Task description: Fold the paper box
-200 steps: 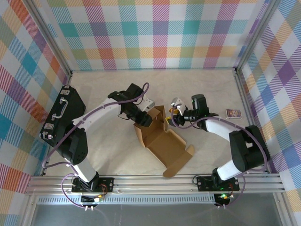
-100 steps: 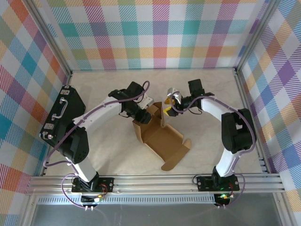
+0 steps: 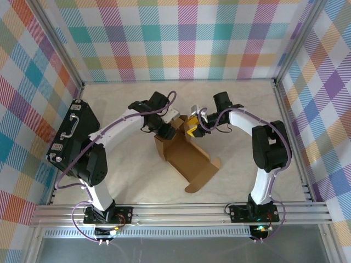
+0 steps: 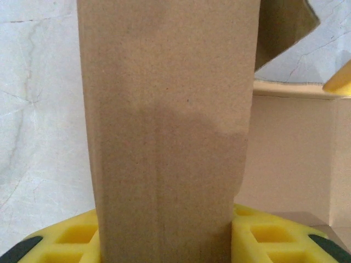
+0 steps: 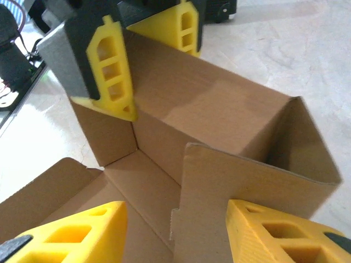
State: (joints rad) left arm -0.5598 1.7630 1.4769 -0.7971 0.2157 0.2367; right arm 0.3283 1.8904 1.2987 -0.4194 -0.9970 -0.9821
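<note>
1. Nearest my arm bases, the paper box (image 3: 186,159) lies on the pale table (image 3: 126,175), roughly midway between the two arms. Its near end is open, with a flap lying flat toward me.
2. Further in, the box floor runs away from me to raised walls at the far end.
3. Well off to the left, by the side wall, sits a black case (image 3: 71,134), apart from the box.
4. The left gripper (image 3: 164,131) is at the far left corner of the box. In its wrist view an upright cardboard panel fills the gap between its yellow fingers (image 4: 263,233) and touches both, so I read it as pinching that panel.
5. The right gripper (image 3: 192,127) is at the far right corner, just beside the left one. Its fingers (image 5: 71,230) are spread with an upright flap standing between them. One finger is close against the flap and the other is clear of it.
6. From the right wrist view, the left gripper's fingers straddle the box's far corner.
</note>
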